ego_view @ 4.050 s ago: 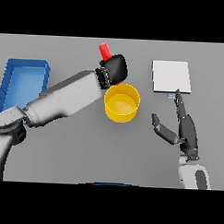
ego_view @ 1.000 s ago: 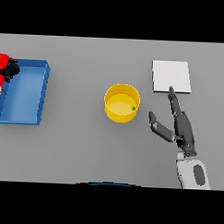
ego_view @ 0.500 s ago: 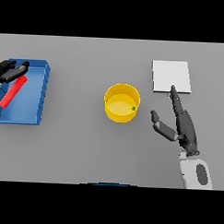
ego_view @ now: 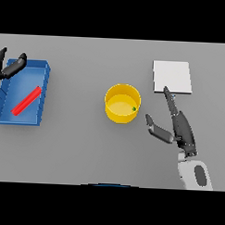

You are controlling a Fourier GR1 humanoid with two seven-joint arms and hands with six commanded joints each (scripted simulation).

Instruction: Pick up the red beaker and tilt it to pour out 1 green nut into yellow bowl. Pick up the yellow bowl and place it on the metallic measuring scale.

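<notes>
The red beaker [ego_view: 26, 101] lies on its side inside the blue tray [ego_view: 43, 95] at the left. My left hand [ego_view: 9, 68] hovers open at the tray's far left corner, apart from the beaker. The yellow bowl [ego_view: 122, 103] stands mid-table with one green nut [ego_view: 134, 108] inside near its right wall. My right hand [ego_view: 177, 124] is open just right of the bowl, fingers straight and pointing away, thumb toward the bowl, not touching it. The metallic scale [ego_view: 171, 76] is a pale square plate beyond the right hand.
The grey table [ego_view: 80, 145] spreads around the bowl, between the tray and the scale.
The left hand has let go of the red beaker, which now lies flat in the tray, and has drawn back to the left. The right hand edged slightly nearer the bowl.
</notes>
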